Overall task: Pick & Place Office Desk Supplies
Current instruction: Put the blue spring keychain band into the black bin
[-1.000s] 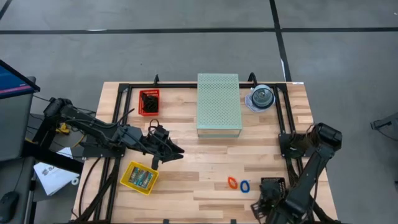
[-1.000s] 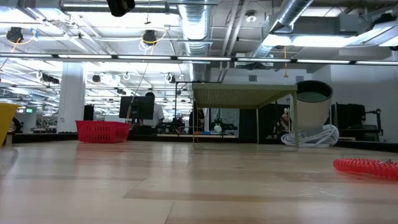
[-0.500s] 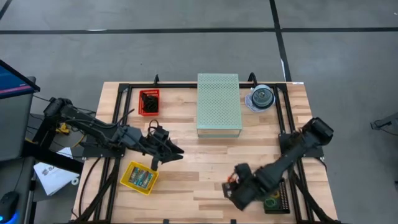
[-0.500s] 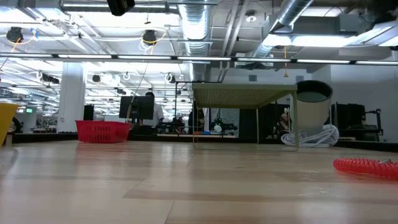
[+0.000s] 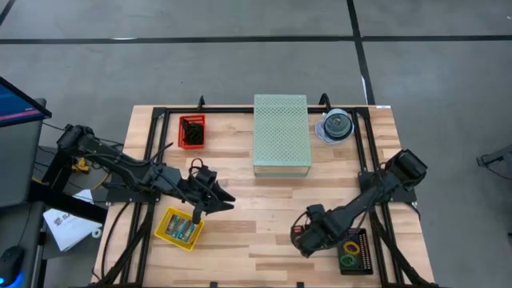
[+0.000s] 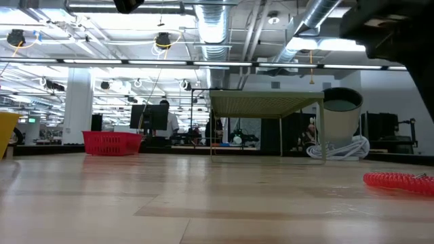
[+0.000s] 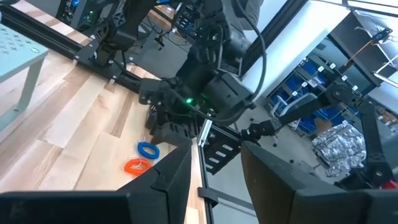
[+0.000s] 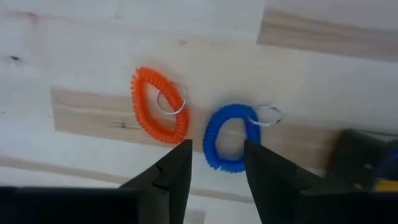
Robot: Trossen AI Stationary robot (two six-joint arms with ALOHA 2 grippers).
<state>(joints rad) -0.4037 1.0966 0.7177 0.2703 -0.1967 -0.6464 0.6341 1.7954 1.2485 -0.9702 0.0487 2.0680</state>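
An orange coiled loop (image 8: 160, 104) and a blue one (image 8: 229, 137), each with a small metal ring, lie flat side by side on the wood. My right gripper (image 8: 216, 147) hovers open above them; its fingers stand over the blue loop's edge and touch nothing. In the high view the right gripper (image 5: 306, 236) covers both loops. A black tray (image 5: 352, 252) beside it holds a green and a yellow loop. My left gripper (image 5: 220, 200) waits open next to the yellow tray (image 5: 179, 228) of green-blue packets. The low view shows the orange loop (image 6: 400, 181).
A red basket (image 5: 192, 130) with black clips stands at the far left. The pale green perforated box (image 5: 282, 134) and the pale cup with white cord around its base stand along the far edge. Black rails (image 5: 364, 160) run down both sides. Bare wood lies between the two arms.
My right arm has swung from the table's near right corner toward the left, over the orange and blue loops, which it now covers in the high view. The black tray with the green and yellow loops, hidden under it before, is now uncovered.
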